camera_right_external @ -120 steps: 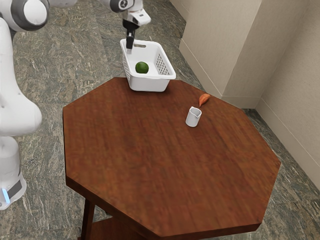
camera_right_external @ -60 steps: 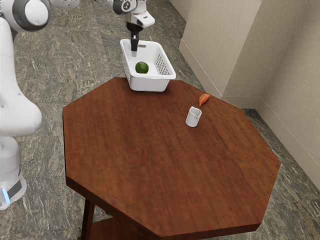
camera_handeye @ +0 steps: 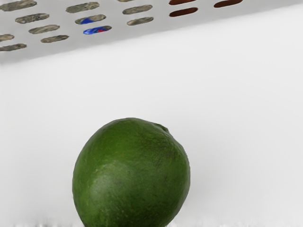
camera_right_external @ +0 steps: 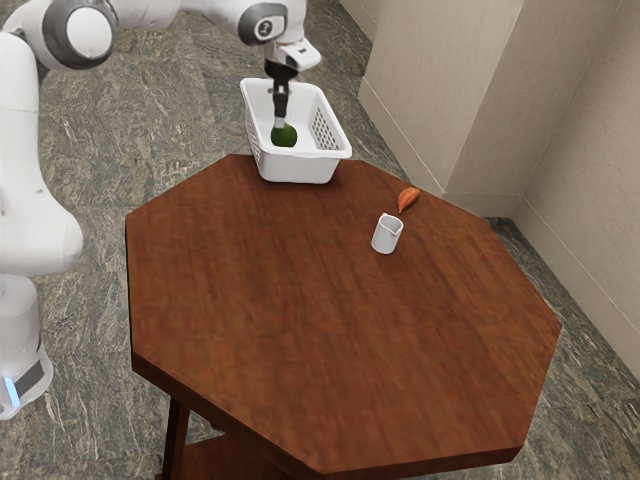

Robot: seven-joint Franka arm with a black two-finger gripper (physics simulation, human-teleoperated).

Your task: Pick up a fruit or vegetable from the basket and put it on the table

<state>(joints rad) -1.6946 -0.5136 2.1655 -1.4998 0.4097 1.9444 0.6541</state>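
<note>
I see one round green fruit [camera_handeye: 130, 177] right below me, deep green and lightly mottled, with a paler sheen on one side and a small nub at its edge. It looks whole and lies loose inside the basket [camera_right_external: 300, 158], down on the smooth floor, nearer the end by the middle of the table [camera_right_external: 330, 320]. The basket is white, deep and open-topped, its walls pierced with slots; it stands upright at the table's edge, at the top in the exterior view. The table is reddish-brown wood, many-sided, its flat top level and showing a faint grain.
</note>
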